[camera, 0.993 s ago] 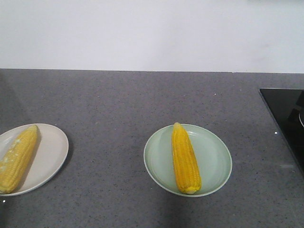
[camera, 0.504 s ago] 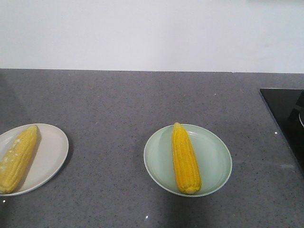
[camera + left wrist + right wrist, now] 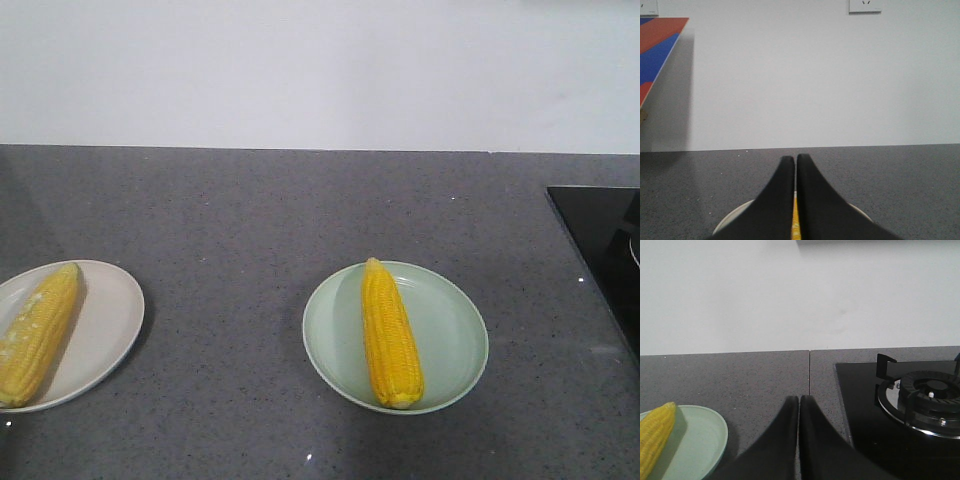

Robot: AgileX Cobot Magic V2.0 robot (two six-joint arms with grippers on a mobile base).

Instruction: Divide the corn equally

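No corn or plate moved since earlier frames: two corn cobs, one (image 3: 391,333) on green plate (image 3: 452,340) mid-bench, one (image 3: 36,333) on white plate (image 3: 105,325) at left edge; left gripper (image 3: 795,162) and right gripper (image 3: 799,402) jaws pressed together.

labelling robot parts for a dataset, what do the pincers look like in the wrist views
Both look alike. The left pincer has two matte black fingers, broad at the base and curving inward to narrow rounded tips. The right pincer has the same black, smooth, tapered shape. No cables, markings or labels show on either, and the arms behind them are out of view.
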